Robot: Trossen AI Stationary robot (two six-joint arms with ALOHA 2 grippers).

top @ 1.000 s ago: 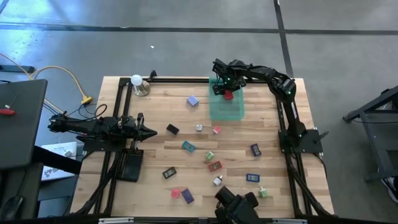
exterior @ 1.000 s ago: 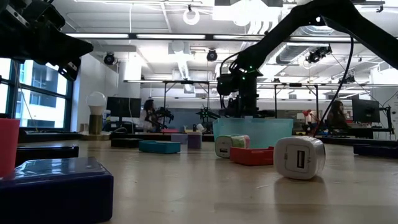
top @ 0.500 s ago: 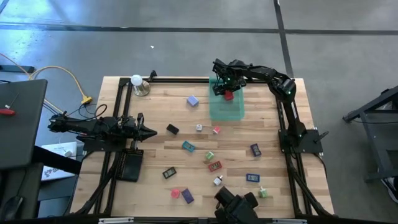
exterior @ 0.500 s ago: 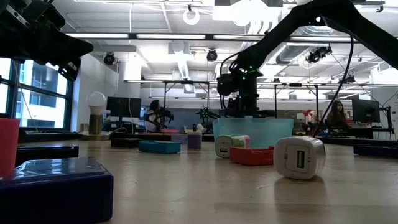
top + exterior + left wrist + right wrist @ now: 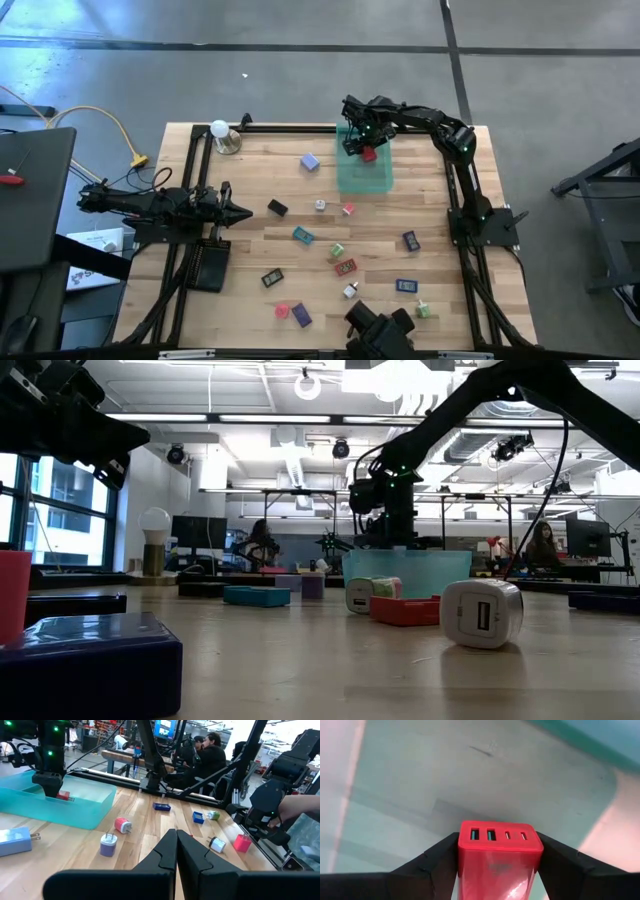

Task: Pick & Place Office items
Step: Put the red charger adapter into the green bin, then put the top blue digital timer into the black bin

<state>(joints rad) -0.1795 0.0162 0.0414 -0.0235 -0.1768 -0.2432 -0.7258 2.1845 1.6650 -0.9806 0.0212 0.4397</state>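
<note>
My right gripper (image 5: pixel 365 148) points down over the far part of the translucent teal tray (image 5: pixel 362 178) and is shut on a red block (image 5: pixel 499 855) with ports in its end. The left wrist view shows that block (image 5: pixel 63 795) under the gripper, within the tray's walls (image 5: pixel 85 807). My left gripper (image 5: pixel 245 211) waits shut and level at the table's left side. Several other office items lie loose on the wood, such as a purple block (image 5: pixel 310 161), a black one (image 5: pixel 277 207) and a teal one (image 5: pixel 303 235). My right gripper pinches the red block's two opposite sides (image 5: pixel 461 857) between its fingers (image 5: pixel 432 865), coming from above and pointing down. The block stands upright with its port end (image 5: pixel 497 836) facing up toward the gripper. Whether it touches that floor, I cannot tell.
A white ball on a metal base (image 5: pixel 221 131) stands at the far left corner. A black tray (image 5: pixel 205 266) lies near my left arm. Small items crowd the table's near middle, among them a white cube (image 5: pixel 481 614) and a red piece (image 5: pixel 404 610). People sit in the room behind.
</note>
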